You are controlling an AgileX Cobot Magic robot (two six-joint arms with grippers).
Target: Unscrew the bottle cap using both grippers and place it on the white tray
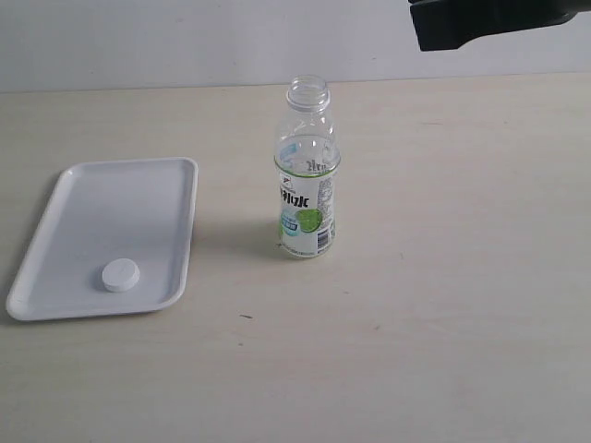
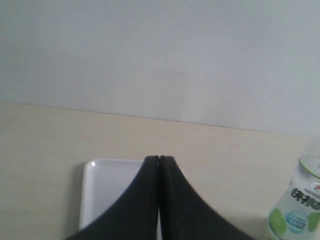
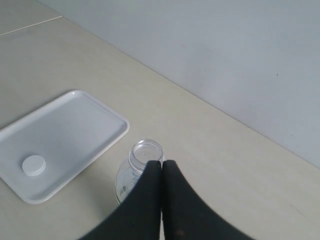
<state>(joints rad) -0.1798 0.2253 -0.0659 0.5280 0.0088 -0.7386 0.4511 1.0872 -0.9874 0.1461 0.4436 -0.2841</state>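
On the white tray, at lower left, the bottle cap is laid; the bottle is seen uncapped at centre. Left gripper and right gripper are closed tight, empty.

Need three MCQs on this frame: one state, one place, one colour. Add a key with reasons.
1. How does the bottle stand?
A. upright, neck open
B. upright, closed
C. on its side

2. Where is the cap?
A. on the bottle
B. in the tray
C. out of view

3. What colour is the tray?
A. blue
B. black
C. white

Key:
1 A: the bottle stands upright with its bare threaded neck showing.
2 B: the cap lies flat inside the tray's rim, near one end.
3 C: the tray is plain white in the exterior and right wrist views.
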